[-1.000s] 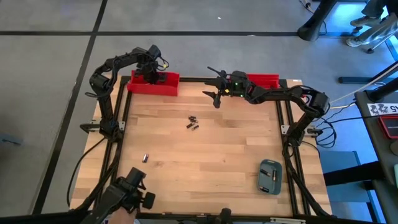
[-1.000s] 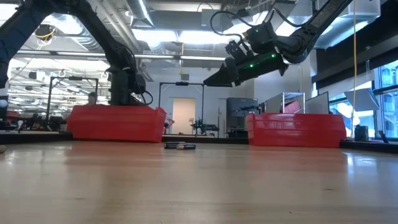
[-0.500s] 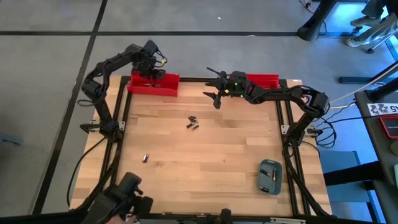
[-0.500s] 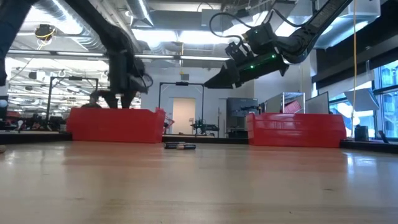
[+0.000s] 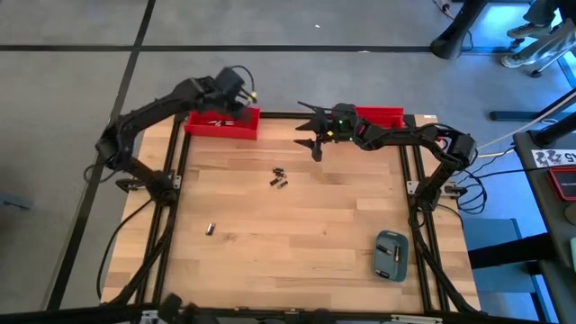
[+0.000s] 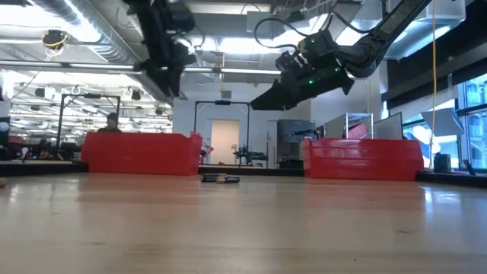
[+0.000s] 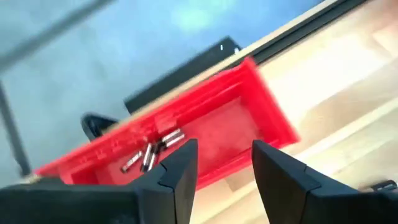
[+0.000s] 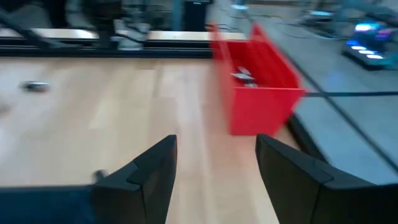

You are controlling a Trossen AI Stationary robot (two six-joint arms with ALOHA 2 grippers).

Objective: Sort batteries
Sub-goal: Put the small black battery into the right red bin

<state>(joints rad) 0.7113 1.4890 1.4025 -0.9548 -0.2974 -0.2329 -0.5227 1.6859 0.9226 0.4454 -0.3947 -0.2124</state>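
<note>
About four batteries (image 5: 280,176) lie mid-table, showing far off in the low view (image 6: 221,179), and one battery (image 5: 210,229) lies nearer the front left. More batteries (image 7: 152,149) lie inside the left red bin (image 5: 221,123) at the far edge. My left gripper (image 7: 224,168) hangs open high over that bin (image 5: 236,85), nothing between its fingers. My right gripper (image 5: 310,137) hovers open above the far middle of the table, left of the right red bin (image 5: 380,115), pointing toward the left bin (image 8: 258,74).
A grey-blue rounded case (image 5: 391,255) lies at the near right of the wooden table (image 5: 297,234). A black frame runs round the table's edge. The two red bins (image 6: 141,152) (image 6: 361,158) stand along the far edge.
My left gripper has risen out of the left red bin, from low behind its wall to high above it, swinging a little toward the table's right as its arm lifts. The batteries on the table have stayed where they were.
</note>
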